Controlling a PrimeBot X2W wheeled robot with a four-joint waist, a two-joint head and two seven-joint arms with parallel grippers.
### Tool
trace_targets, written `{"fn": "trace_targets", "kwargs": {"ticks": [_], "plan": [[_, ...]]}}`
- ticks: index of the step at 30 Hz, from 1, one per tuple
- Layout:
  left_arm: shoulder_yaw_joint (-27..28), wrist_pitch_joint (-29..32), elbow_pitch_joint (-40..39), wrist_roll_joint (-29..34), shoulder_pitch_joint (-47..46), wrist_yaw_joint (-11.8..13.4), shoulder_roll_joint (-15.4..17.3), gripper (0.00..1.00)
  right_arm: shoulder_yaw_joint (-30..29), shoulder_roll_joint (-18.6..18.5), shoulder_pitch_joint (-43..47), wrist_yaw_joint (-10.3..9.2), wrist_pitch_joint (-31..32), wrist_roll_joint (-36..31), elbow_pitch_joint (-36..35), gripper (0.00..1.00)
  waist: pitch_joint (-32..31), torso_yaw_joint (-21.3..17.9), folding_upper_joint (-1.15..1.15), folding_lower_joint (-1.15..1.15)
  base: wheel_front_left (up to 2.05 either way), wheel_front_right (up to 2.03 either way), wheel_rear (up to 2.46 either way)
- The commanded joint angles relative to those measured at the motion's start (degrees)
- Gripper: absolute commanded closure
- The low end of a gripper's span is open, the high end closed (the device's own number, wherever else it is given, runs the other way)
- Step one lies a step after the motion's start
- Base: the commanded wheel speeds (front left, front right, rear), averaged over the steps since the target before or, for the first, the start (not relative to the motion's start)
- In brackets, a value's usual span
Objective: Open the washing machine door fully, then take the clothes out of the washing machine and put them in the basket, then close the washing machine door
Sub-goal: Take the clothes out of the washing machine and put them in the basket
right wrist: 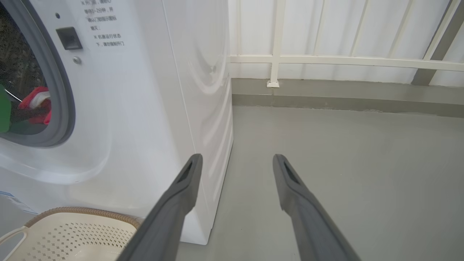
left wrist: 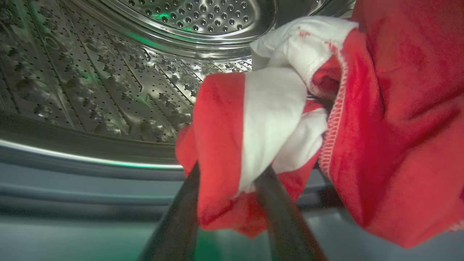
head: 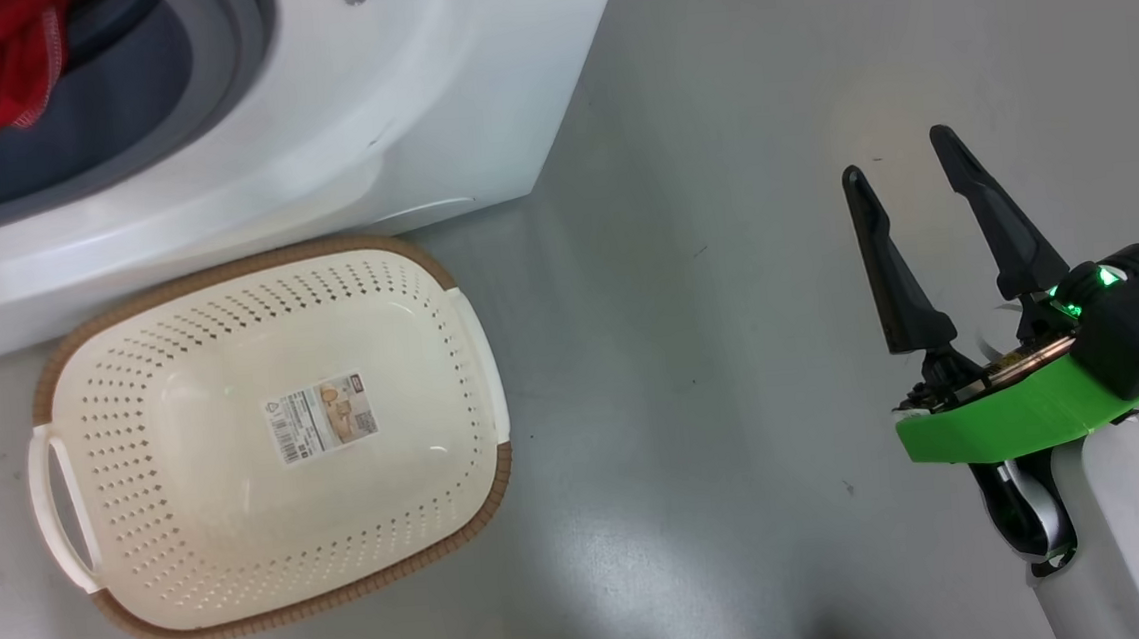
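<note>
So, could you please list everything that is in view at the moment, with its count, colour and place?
washing machine: one, white, behind the basket
rubber ring: one, grey, round the machine's opening
drum: one, perforated steel, inside the machine
clothes: a bunch, number unclear, red and white, at the drum's mouth
basket: one, cream with a brown rim, on the floor before the machine
label: one, pale, on the basket's bottom
floor: grey, under everything
railing: one, white, along the wall beyond the machine
left gripper: one, dark fingers on either side of a fold of the clothes; grip unclear
right gripper: one, dark fingers, open and empty, over the floor right of the basket
</note>
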Motion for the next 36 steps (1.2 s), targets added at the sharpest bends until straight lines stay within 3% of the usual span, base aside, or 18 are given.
{"fn": "trace_targets", "kwargs": {"ticks": [1,10,17,22,36], "plan": [[1.08,-1.68,-0.75,-1.11,-0.80,-0.11,3.03,1.00,0.97,-0.11,0.18,0.37,-0.36,0.47,-1.06,0.00,-0.30,0.17,0.00,0.00,0.00,0.00,0.00],[4.32,-8.72,-1.17,-6.15,1.86,-1.62,1.51,1.00,0.62,0.22,0.68,0.37,-0.36,0.46,-0.63,0.00,-2.90,1.35,0.00,0.00,0.00,0.00,0.00],[6.66,-10.53,-4.75,-9.43,5.41,-3.62,0.69,1.00,0.31,-0.15,1.33,0.37,-0.36,0.36,-0.53,0.00,-4.78,2.53,0.00,0.00,0.00,0.00,0.00],[9.92,-10.71,-12.06,-13.05,9.12,-5.51,-1.41,1.00,-0.24,-0.59,1.99,0.37,-0.36,0.27,-0.63,0.00,-5.98,3.94,0.00,0.00,0.00,0.00,0.00],[14.34,-10.73,-32.97,-14.23,23.23,-7.27,-5.59,1.00,-0.48,-0.97,3.65,0.37,-0.36,-0.10,-0.34,0.00,-11.05,6.33,0.00,0.00,0.00,0.00,0.00]]}}
